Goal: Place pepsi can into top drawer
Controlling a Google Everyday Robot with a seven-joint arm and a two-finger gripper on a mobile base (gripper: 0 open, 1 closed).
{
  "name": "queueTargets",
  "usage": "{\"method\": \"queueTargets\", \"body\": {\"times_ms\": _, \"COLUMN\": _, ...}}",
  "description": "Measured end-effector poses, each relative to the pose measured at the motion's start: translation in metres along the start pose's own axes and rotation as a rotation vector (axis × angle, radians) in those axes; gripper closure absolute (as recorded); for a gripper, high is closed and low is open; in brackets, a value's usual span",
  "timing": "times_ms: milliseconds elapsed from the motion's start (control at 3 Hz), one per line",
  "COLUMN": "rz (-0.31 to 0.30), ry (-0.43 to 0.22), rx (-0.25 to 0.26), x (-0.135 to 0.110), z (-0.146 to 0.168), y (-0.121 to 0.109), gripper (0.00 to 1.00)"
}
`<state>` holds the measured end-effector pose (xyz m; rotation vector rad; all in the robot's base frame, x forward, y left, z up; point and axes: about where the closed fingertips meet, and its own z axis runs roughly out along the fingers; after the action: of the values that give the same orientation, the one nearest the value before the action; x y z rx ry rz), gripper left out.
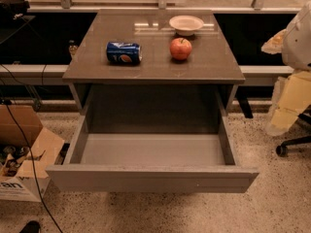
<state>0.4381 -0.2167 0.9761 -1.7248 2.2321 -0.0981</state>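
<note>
The pepsi can (pixel 124 52) lies on its side on the brown cabinet top (pixel 155 67), left of centre, with its logo facing me. The top drawer (pixel 150 177) is pulled fully open below the top, and its light grey floor (pixel 153 149) holds nothing. My gripper (pixel 276 41) shows as a pale shape at the far right edge at about the height of the cabinet top. It is well to the right of the can and touches nothing, and the white arm (pixel 300 30) stands behind it.
A red apple (pixel 181 48) and a white bowl (pixel 186 24) stand on the top, right of the can. An open cardboard box (pixel 22 154) and cables lie on the floor at left. My gripper's pale fingers (pixel 291 101) and a chair wheel (pixel 282 150) are at right.
</note>
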Motion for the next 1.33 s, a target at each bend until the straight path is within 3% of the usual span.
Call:
{"method": "queueTargets", "body": {"times_ms": 333, "rz": 0.000, "ry": 0.000, "rx": 0.001, "x": 0.000, "z": 0.000, "y": 0.000, "gripper": 0.00}}
{"method": "queueTargets", "body": {"times_ms": 667, "rz": -0.024, "ry": -0.032, "rx": 0.020, "x": -0.019, "z": 0.004, "y": -0.008, "gripper": 0.00}}
{"method": "queueTargets", "body": {"times_ms": 1333, "rz": -0.060, "ry": -0.225, "rx": 0.043, "x": -0.092, "z": 0.026, "y": -0.041, "gripper": 0.00}}
